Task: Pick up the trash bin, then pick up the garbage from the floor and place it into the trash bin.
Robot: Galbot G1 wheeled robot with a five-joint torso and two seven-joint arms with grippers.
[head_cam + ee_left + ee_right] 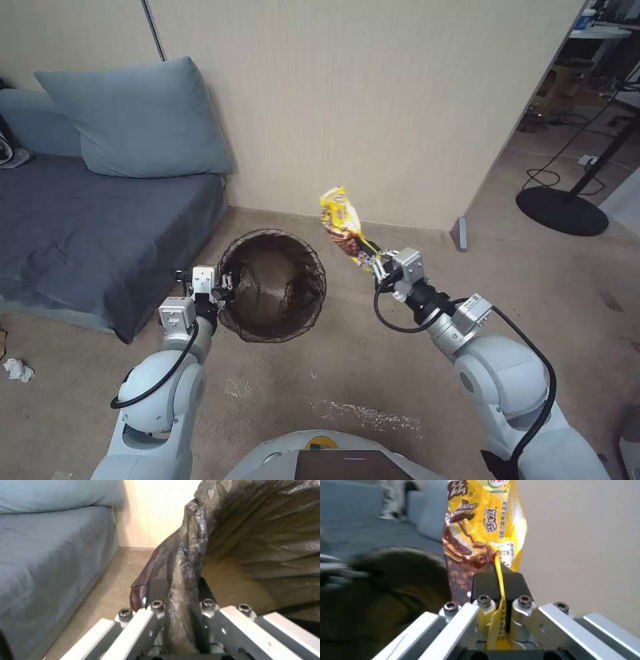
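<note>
Left pincer (223, 287) clamps the trash bin's (272, 285) bagged rim, holding its mouth open upward. Right pincer (375, 261), closed on the yellow wrapper's (341, 223) end, hangs beside the bin, apparently for dropping it in.

The thin dark brown plastic bag lining the round trash bin (272, 285) looked crinkled and faintly glossy. The yellow-and-brown foil snack wrapper (341, 223) at the frame's centre shone, creased along its length. The brushed silver metal gripper links (453, 625) (black screw heads set in them) carried matt black pads (516, 585). The blue-grey cloth sofa (93, 233) at left was matt, and the beige carpet (373, 360) low-piled and rough.
</note>
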